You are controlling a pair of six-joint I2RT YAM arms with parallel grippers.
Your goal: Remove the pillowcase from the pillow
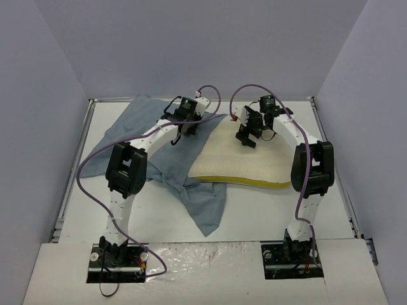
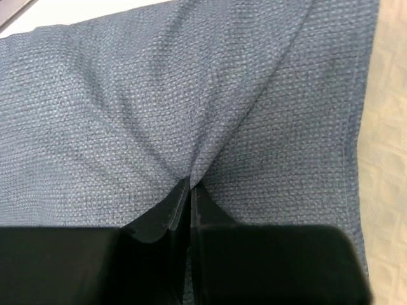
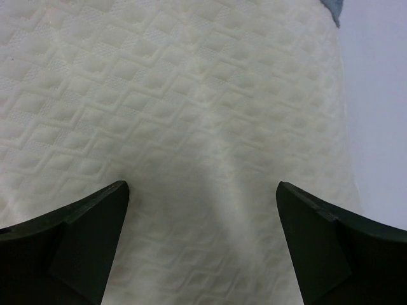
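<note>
The grey-blue pillowcase [image 1: 159, 162] lies crumpled on the left half of the table, its right part under the pillow's left edge. The cream quilted pillow [image 1: 245, 162] with a yellow-green front band lies to its right, mostly bare. My left gripper [image 1: 186, 130] is shut on a pinched fold of the pillowcase [image 2: 191, 127] near the pillow's far left corner; the fold shows in the left wrist view between the fingers [image 2: 162, 216]. My right gripper [image 1: 247, 141] is open, hovering just above the pillow's top [image 3: 191, 127] near its far edge, fingers [image 3: 82, 235] spread wide.
White walls close in the table on three sides. A small reddish part of my right gripper shows near the pillow's far edge. Purple cables loop over both arms. A point of pillowcase cloth [image 1: 210, 219] reaches toward the near edge.
</note>
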